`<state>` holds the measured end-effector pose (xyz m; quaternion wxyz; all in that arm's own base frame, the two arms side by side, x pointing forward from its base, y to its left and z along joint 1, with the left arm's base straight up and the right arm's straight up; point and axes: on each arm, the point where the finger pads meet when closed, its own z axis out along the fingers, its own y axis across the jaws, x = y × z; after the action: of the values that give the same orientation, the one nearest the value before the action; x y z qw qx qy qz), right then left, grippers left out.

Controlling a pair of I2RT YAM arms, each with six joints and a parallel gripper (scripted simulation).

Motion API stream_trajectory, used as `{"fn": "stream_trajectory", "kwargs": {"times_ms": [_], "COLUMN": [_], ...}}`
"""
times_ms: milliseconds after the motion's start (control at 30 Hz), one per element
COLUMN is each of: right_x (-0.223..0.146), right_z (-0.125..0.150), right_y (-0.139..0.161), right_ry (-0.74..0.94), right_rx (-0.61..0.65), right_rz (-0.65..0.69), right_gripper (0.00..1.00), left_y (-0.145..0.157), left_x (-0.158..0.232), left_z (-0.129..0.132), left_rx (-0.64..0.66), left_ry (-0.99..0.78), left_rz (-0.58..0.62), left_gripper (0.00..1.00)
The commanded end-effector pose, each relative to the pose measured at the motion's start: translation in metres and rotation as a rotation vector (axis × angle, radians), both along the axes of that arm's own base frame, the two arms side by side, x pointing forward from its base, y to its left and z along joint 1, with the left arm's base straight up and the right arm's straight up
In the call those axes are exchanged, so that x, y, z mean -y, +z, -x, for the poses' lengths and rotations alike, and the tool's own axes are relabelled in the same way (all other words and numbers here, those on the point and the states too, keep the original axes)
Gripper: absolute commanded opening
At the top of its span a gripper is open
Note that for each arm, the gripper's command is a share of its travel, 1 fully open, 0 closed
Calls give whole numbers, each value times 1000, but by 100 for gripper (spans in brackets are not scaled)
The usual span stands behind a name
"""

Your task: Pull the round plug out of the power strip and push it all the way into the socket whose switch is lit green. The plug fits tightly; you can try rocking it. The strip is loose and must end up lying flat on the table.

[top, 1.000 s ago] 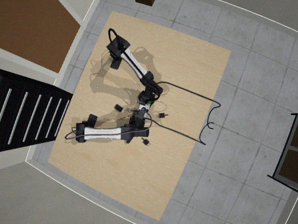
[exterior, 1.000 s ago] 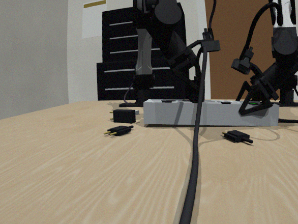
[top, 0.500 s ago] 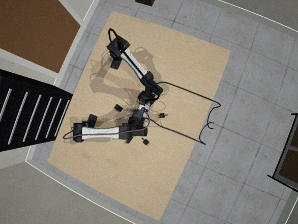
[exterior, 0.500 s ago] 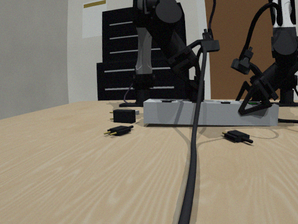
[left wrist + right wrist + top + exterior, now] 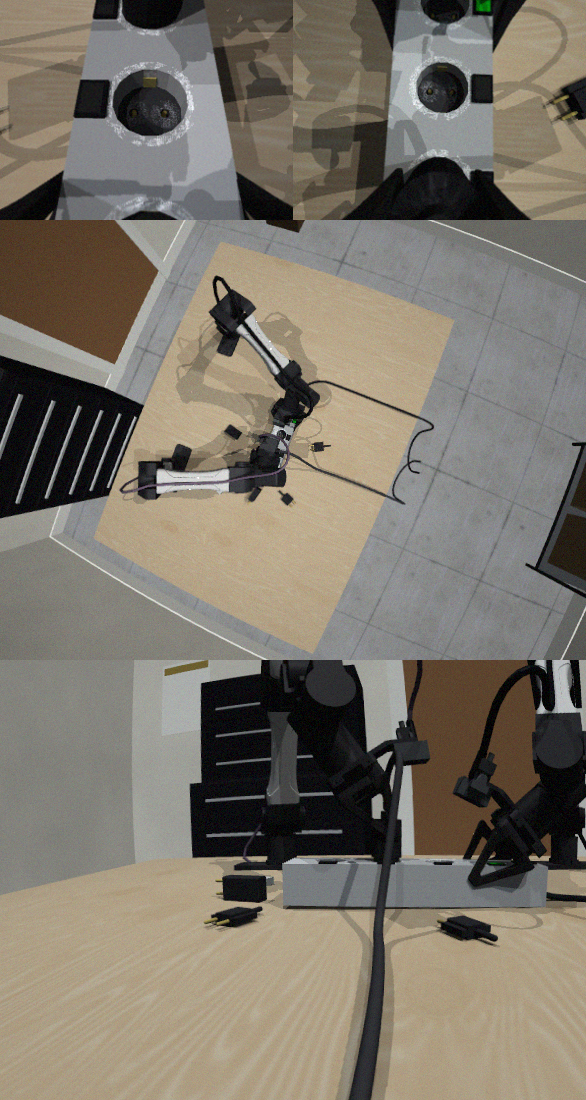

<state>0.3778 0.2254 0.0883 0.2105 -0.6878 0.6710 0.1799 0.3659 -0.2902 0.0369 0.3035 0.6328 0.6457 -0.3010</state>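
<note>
- One power strip (image 5: 285,428) (image 5: 330,887) (image 5: 133,164) (image 5: 440,132) is lying flat on the table (image 5: 280,560) (image 5: 225,1000).
- One round plug (image 5: 151,10) (image 5: 438,189) is sitting in a socket of the strip; the right pincer (image 5: 387,852) (image 5: 439,177) is clamping it.
- The left pincer (image 5: 500,872) (image 5: 148,174) (image 5: 441,54) is straddling the strip, its two fingers pressing on the long sides.
- One green-lit switch (image 5: 294,422) (image 5: 496,863) (image 5: 482,6) is glowing beside a socket near the left pincer; one open socket (image 5: 149,105) (image 5: 441,89) is lying between that socket and the plug.
- Two small two-pin plugs are lying loose: one (image 5: 319,447) (image 5: 467,928) (image 5: 578,98) near the strip's side, another (image 5: 286,498) (image 5: 235,916) beyond its end, near one black adapter (image 5: 254,494) (image 5: 244,887).
- Two dark cable runs are crossing the table's edge in the top view, looping over the floor on that side; bare wood is stretching beyond the two-pin plugs.
- The top view is showing a black block (image 5: 232,432) behind the strip, which the exterior view is not revealing.
- Both wrist views are showing the open socket's two contact holes; the exterior view is showing only the strip's side and switch edges.
</note>
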Motion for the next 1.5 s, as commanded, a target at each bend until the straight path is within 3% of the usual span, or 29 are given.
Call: {"fn": "stream_trajectory", "kwargs": {"times_ms": [0,100,300,433,600,700,900,1033,1167,1233,1467], "right_x": [-10,-10,-8,-8,-10,-9,-9,-8,-8,-8,-10], "right_z": [-16,-19,-20,-16,-10,-10,-19,-20,-15,-15,-12], "right_y": [43,45,31,50,47,48,39,32,51,51,45], "right_ry": [17,17,1,3,10,12,15,3,3,3,18], "right_rx": [144,128,-87,1,155,185,52,-84,5,5,176], "right_rz": [-61,-66,-52,-64,-66,-60,-59,-51,-66,-66,-58], "right_gripper": [33,33,33,33,33,33,33,33,33,33,33], "left_y": [-58,-58,-34,-34,-53,-56,-56,-33,-46,-46,-58], "left_x": [-27,-27,-19,-18,-24,-27,-27,-19,-21,-21,-28], "left_z": [16,16,4,4,13,15,15,3,7,7,15], "left_rx": [-146,-146,-76,-76,-132,-142,-145,-76,-102,-102,-147], "left_ry": [72,72,58,56,68,71,71,59,60,60,74], "left_rz": [-176,-176,-121,-122,-164,-172,-169,-121,-143,-143,-178], "left_gripper": [73,73,73,73,73,73,73,73,73,73,73]}}
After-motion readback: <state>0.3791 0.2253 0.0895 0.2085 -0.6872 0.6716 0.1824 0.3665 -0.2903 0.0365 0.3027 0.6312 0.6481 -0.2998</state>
